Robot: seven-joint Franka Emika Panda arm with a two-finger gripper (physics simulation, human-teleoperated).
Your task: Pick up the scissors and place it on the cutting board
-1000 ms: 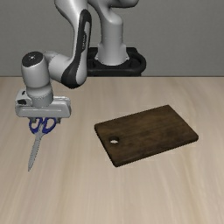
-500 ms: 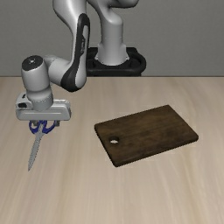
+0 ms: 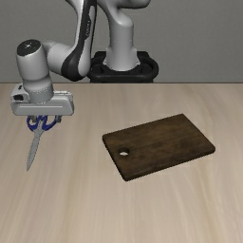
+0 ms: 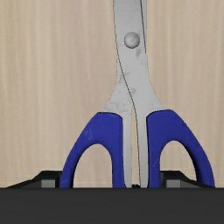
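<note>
the blue-handled steel scissors (image 3: 35, 140) are grasped at the handle end by the two-finger gripper (image 3: 42, 117), toward the exterior view's left. the claw is clenched on them: in the wrist view the gripper (image 4: 116, 182) is seen with one fingertip at the outer side of the left blue loop of the scissors (image 4: 131, 96) and the other showing within the right loop's opening. the blades are pointed away from the hand and slanted down toward the pale wooden table (image 3: 114, 214). whether the tip is clear of the surface cannot be told. the dark brown wooden cutting board with a hole near one corner (image 3: 159, 144) lies well apart, toward the exterior view's right, and nothing is set on it.

the main risk is judged to lie in the grip. the scissors are held at one end only, so the long blades may be swung or pivoted between the fingers when the arm is carried sideways, and the smooth rounded loops may be let slip. the low tip could be dragged on the table or caught on the board's edge if too little height is gained before the crossing. a release made too early, or too near the rim, could leave the scissors partly off the board.
</note>
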